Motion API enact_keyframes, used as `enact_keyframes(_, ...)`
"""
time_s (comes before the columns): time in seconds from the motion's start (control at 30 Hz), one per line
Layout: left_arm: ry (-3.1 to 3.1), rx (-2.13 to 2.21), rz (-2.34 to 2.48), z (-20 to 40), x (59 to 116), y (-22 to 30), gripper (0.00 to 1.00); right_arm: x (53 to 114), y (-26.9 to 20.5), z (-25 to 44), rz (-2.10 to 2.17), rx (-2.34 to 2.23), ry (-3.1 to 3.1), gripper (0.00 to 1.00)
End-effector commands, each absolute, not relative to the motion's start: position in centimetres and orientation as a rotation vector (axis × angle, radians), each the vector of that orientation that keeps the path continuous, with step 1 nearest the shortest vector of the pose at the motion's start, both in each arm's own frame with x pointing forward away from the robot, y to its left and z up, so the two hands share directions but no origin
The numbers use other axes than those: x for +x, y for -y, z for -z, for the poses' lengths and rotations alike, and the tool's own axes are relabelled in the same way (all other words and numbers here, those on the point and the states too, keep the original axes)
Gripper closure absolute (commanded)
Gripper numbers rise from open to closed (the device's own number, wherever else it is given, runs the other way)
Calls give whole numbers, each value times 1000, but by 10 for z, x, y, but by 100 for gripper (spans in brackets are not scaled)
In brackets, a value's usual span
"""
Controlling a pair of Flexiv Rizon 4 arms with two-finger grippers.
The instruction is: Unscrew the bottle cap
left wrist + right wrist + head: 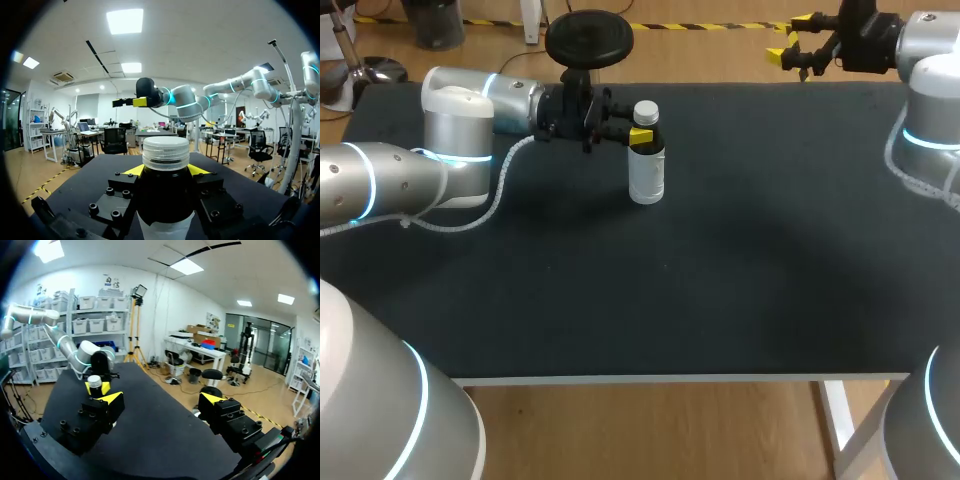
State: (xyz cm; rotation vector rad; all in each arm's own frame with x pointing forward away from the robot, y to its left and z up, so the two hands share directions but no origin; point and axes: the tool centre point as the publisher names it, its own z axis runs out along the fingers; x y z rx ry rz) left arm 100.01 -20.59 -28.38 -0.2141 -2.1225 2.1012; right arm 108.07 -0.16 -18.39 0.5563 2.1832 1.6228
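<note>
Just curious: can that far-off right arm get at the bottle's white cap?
Probably yes: the white ribbed plastic cap stands bare above the left fingers gripping the small white-labelled bottle; nothing stands between.

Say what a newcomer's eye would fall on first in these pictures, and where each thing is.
The small white-labelled plastic bottle stands upright on the black table, toward its middle, its ribbed white cap on. My left gripper, yellow-tipped, is shut on its neck from the left. My right gripper hangs open above the far right corner, away from it.
</note>
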Motion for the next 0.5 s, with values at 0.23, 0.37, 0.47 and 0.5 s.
enact_keyframes(0.23,2120,-217,-2100,284,1002,206,100,1058,-16,191,-1763,403,-2278,0)
enact_keyframes(0.37,2120,-217,-2100,284,1002,206,100,1045,-31,193,-1800,364,-2285,0)
enact_keyframes(0.47,2120,-217,-2100,284,1002,206,100,1036,-42,195,-1815,348,-2291,0)
enact_keyframes(0.5,2120,-217,-2100,284,1002,206,100,1034,-45,195,-1819,342,-2294,0)
